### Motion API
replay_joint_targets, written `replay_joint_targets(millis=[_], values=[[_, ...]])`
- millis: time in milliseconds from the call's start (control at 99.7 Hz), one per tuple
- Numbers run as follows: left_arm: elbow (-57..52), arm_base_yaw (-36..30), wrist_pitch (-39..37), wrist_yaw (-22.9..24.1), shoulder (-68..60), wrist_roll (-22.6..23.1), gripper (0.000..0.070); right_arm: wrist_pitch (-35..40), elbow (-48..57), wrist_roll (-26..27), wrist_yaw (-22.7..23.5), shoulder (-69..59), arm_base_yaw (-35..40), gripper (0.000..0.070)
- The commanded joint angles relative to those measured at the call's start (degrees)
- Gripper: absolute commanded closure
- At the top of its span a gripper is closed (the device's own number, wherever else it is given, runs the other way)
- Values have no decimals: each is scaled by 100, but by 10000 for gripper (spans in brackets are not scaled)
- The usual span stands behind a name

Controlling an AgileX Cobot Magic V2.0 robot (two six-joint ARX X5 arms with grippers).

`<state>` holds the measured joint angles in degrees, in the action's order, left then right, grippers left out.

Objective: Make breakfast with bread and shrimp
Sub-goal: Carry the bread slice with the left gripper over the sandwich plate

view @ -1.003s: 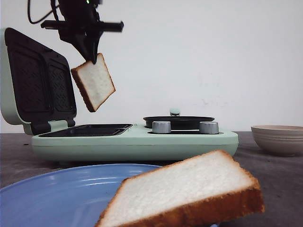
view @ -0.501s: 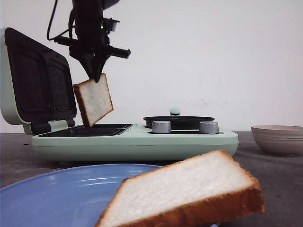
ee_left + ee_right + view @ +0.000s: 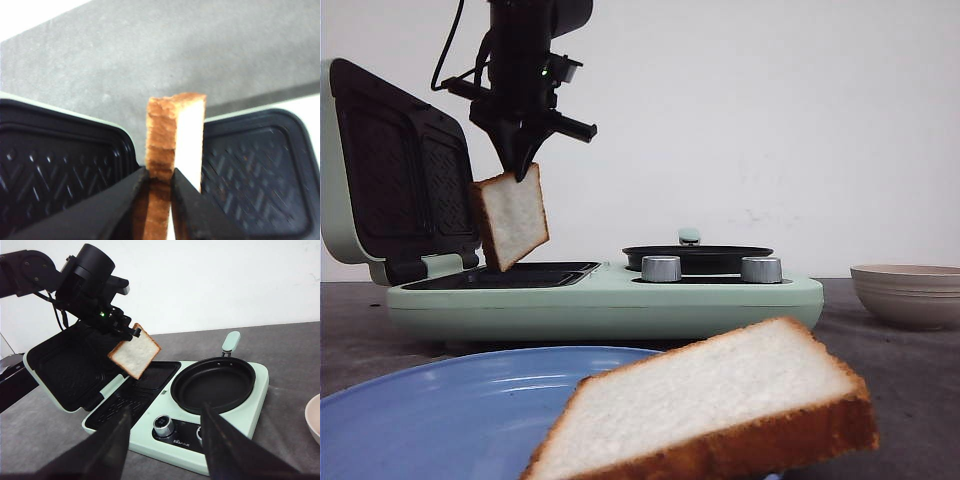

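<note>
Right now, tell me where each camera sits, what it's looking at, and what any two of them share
Front view: low at table level, facing forward over a blue plate to the sandwich maker; left gripper shows.
Left wrist view: looks down past its fingers pinching the bread slice.
Right wrist view: high, looking down across the appliance; right gripper open.
Shared: that held slice appears in all three.

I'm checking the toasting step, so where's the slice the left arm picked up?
In the front view, the bread slice hangs from the left gripper at the left, above the sandwich maker's open grill plate.
</note>
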<state>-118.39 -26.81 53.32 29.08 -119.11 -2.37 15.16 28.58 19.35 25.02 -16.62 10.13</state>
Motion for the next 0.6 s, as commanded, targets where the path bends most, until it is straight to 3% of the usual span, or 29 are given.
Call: replay_joint_targets(millis=[0, 592], values=[[-275, -79, -35, 79, -151, 83, 696, -52, 90, -33, -92, -13, 24, 434], [-382, -116, 645, 122, -278, 22, 696, -52, 90, -28, -103, -13, 26, 434]])
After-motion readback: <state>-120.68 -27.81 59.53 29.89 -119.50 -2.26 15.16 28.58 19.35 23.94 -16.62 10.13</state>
